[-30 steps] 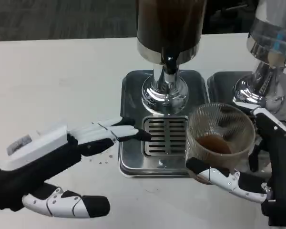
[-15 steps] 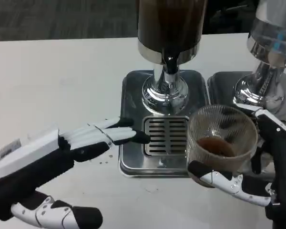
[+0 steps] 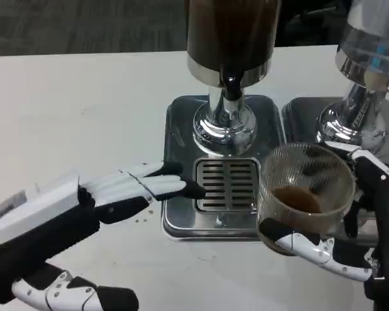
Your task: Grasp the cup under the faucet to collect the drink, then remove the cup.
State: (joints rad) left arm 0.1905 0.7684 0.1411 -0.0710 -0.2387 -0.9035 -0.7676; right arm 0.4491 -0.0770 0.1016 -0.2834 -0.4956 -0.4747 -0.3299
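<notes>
Head view showed the right hand [image 3: 350, 227] holding the cup [image 3: 305, 191] of brown drink. The left hand [image 3: 84, 214] lay open, fingers spread, its fingertips [image 3: 191, 189] hovering over the drip tray [image 3: 181, 223] left of the cup.

No text, brand, number or sign can be read. A small grey label sits on the white back of the left hand [image 3: 65, 207], near the left edge, but its marks are too blurred to make out. A blue patch shows on the clear dispenser [image 3: 376, 58] at far right; no letters can be told on it.
</notes>
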